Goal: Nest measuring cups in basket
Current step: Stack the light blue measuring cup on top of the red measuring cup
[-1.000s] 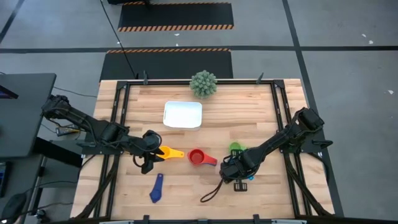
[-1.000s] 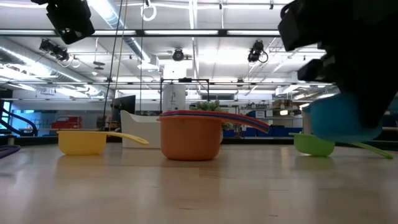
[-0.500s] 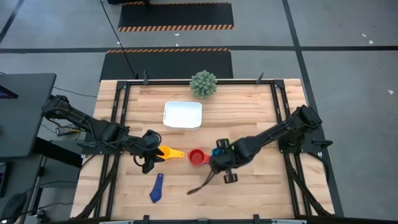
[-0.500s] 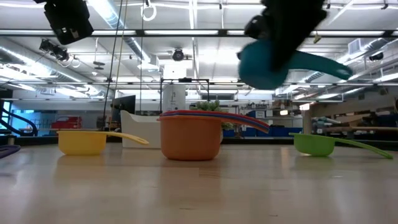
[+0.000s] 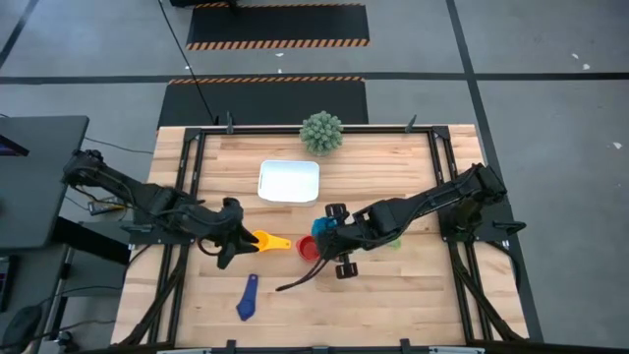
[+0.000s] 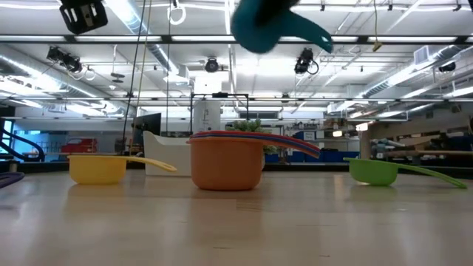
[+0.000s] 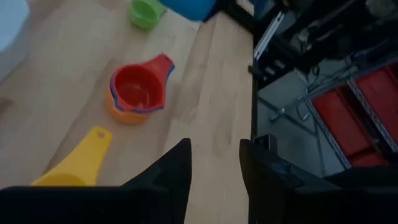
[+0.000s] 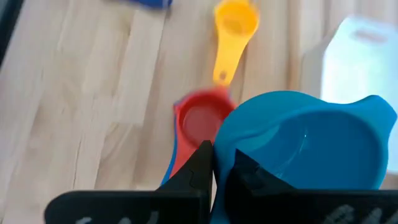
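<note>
One light blue cup (image 8: 305,146), pinched in the right gripper (image 8: 214,163), hangs above the red stack (image 5: 309,248), handle sticking out; left gripper (image 7: 214,163) gapes empty.

Premises: a large industrial workshop or robotics lab. A wooden desk (image 5: 295,285) in a black metal frame (image 5: 187,157) stands on a grey concrete floor (image 5: 550,59) marked with black-and-orange hazard striping (image 5: 278,43). The low view shows a high open ceiling with long strip lights (image 6: 222,38), exposed ducting (image 6: 151,52), hanging cables (image 6: 140,66) and workstations in the background.
</note>
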